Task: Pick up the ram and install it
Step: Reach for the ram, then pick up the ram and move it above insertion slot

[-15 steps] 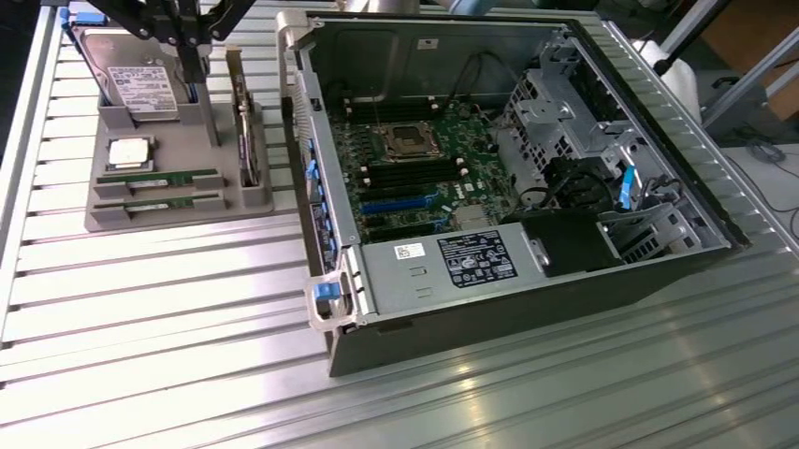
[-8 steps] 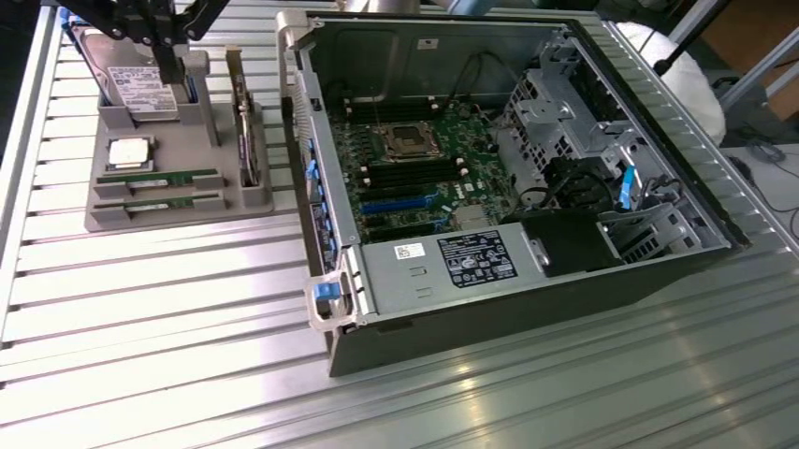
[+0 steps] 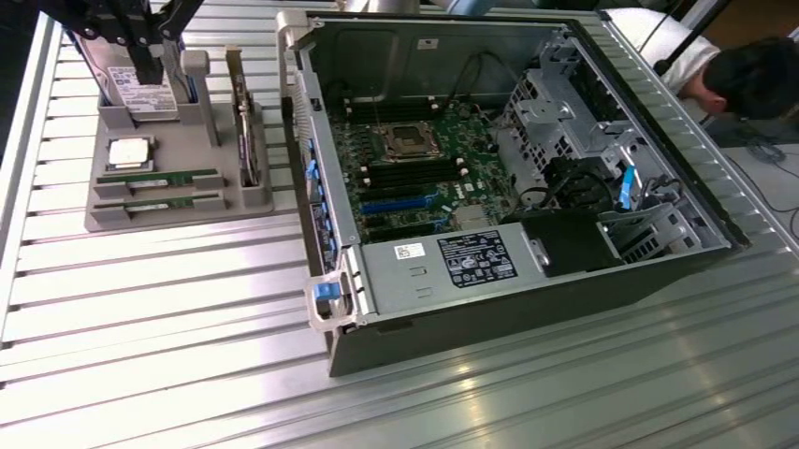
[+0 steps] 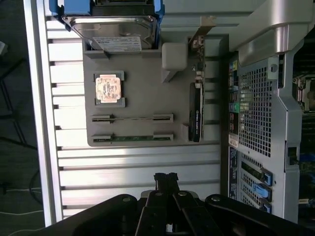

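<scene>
It looked like a robotics lab or a test workshop. A metal table [image 3: 187, 309] made of ribbed profiles carried an open computer case [image 3: 500, 327] and a grey tray [image 3: 163, 217] with fitted nests for spare parts, and a person [image 3: 736, 75] leaned in at the table's edge.

Arm [image 3: 125, 23] poised at exterior view's upper left; jaws pressed together (tips touching), pointing downward.

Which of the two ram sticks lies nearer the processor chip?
The ram stick right beside the processor chip; the other stick sits one row further off.
</scene>
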You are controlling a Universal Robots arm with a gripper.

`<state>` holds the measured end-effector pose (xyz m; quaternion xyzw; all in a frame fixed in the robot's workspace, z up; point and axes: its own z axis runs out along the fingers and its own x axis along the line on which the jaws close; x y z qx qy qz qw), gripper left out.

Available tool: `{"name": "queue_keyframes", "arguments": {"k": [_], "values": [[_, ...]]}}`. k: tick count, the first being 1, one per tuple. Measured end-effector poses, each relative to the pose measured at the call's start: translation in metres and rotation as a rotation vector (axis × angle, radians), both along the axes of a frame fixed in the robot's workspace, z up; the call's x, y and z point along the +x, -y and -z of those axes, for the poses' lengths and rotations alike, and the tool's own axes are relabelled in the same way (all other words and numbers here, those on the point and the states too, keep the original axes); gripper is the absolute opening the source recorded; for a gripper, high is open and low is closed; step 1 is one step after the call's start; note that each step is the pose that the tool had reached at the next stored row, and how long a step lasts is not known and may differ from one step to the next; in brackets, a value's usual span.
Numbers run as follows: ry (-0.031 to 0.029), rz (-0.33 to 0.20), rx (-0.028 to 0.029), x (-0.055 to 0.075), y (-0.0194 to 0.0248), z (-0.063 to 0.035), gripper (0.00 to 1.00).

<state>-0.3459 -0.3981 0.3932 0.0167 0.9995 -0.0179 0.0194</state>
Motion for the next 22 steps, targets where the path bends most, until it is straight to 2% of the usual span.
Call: {"name": "queue_keyframes", "arguments": {"k": [16, 19, 22], "values": [[0.0001, -0.002, 0.0, -0.0021, 0.0, 0.0, 0.1], [0.0, -0.075, 0.0, -0.0021, 0.0, 0.0, 0.1], [0.0001, -0.122, 0.0, -0.0021, 0.0, 0.0, 0.1]]}}
